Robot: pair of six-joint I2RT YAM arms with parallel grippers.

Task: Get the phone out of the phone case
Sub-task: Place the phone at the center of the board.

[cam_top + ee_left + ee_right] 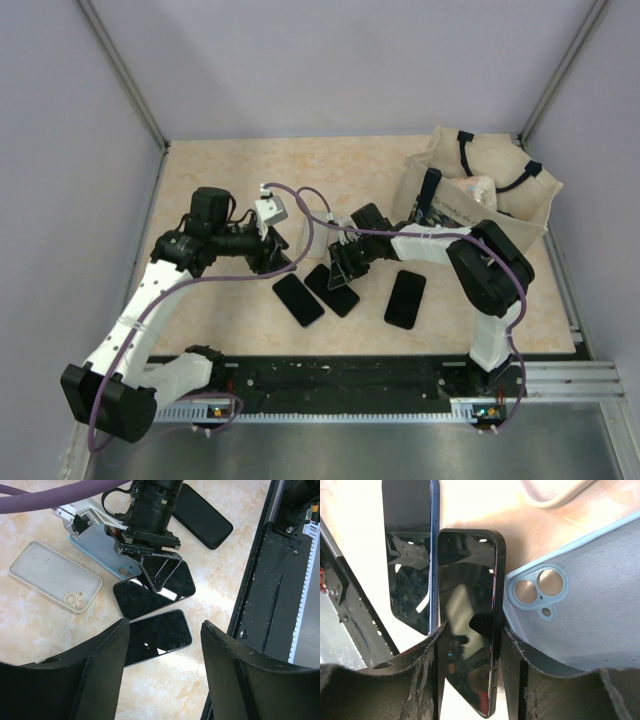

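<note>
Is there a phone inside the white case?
No, the white case lies empty on the table, with its bare inside and camera holes showing.

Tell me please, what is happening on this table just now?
The right pincer is low over the middle phone, partly open. That phone lies bare on the table, right beside an empty blue case. The left pincer hovers open above, holding nothing. Two other phones and a pale case lie nearby.
</note>
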